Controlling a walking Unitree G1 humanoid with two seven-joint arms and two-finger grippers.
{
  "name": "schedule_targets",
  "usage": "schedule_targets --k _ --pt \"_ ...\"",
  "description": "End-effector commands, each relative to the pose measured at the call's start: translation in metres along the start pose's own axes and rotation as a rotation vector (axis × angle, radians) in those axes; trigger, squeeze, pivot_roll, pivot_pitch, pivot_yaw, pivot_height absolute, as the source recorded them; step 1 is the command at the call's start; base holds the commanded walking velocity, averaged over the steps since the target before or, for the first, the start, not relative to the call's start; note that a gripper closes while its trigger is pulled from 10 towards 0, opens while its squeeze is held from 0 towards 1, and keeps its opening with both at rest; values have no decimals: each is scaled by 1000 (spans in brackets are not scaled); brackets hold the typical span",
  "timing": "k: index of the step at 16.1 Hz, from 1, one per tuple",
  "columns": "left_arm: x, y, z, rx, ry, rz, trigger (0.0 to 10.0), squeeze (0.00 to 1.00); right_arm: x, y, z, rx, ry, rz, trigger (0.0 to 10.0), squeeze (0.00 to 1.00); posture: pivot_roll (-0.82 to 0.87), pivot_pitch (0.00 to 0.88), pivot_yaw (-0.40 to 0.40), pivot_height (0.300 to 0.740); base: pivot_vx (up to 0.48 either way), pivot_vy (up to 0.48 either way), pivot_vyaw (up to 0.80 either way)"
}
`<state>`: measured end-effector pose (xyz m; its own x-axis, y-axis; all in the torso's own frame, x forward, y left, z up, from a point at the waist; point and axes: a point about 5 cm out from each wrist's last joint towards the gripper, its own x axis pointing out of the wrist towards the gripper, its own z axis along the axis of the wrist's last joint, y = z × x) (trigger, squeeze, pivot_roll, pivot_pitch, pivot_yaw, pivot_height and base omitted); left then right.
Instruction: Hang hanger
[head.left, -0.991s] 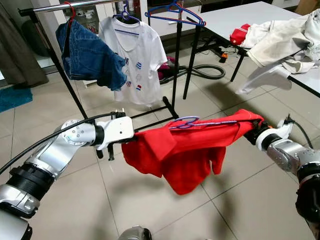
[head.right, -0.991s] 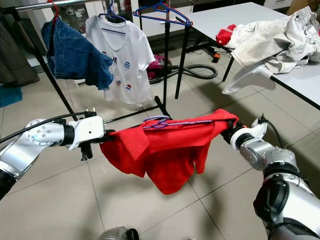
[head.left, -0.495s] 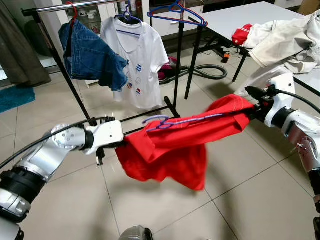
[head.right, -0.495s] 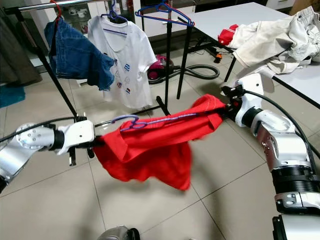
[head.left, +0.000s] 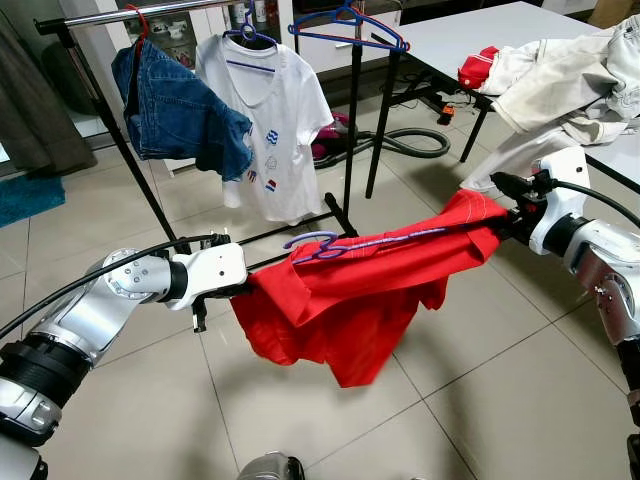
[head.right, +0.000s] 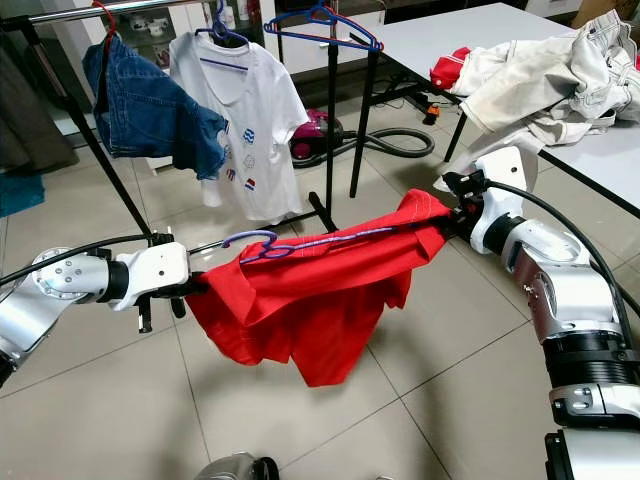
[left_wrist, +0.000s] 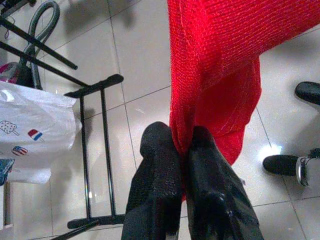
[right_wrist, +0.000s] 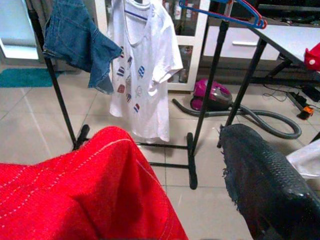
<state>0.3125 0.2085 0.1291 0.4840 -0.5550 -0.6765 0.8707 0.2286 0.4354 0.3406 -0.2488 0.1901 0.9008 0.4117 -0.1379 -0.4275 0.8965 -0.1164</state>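
A red shirt (head.left: 350, 300) on a purple hanger (head.left: 345, 243) is stretched in the air between my two grippers, low over the tiled floor. My left gripper (head.left: 243, 290) is shut on the shirt's left end; the left wrist view shows both black fingers (left_wrist: 155, 170) pinching the red cloth (left_wrist: 215, 60). My right gripper (head.left: 508, 222) carries the higher right end. In the right wrist view the cloth (right_wrist: 85, 190) drapes over one finger, with the other finger (right_wrist: 260, 170) standing apart from it. The clothes rail (head.left: 150, 10) runs behind, up and to the left.
On the rail hang blue jeans (head.left: 180, 105), a white T-shirt (head.left: 270, 120) and an empty blue hanger (head.left: 350, 25). The rack's black foot (head.left: 335, 215) lies just beyond the shirt. A white table (head.left: 480, 30) with piled clothes (head.left: 570, 80) stands right; a vacuum hose (head.left: 410, 145) lies beneath.
Over the second my right gripper rose, lifting the shirt's right end above the left. The hem swung out and is still swinging.
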Motion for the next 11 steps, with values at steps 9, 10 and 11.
schedule_targets --k 9,10,11 --pt "-55 -17 -101 -245 497 10 0 0 -47 -61 35 -88 -90 -305 0 0 -6 51 78 740 0 0 0" --pt "-55 -17 -101 -245 497 10 0 0 -47 -61 35 -88 -90 -305 0 0 -6 51 78 740 0 0 0" --pt "-55 -17 -101 -245 497 10 0 0 -47 -61 35 -88 -90 -305 0 0 -6 51 78 740 0 0 0"
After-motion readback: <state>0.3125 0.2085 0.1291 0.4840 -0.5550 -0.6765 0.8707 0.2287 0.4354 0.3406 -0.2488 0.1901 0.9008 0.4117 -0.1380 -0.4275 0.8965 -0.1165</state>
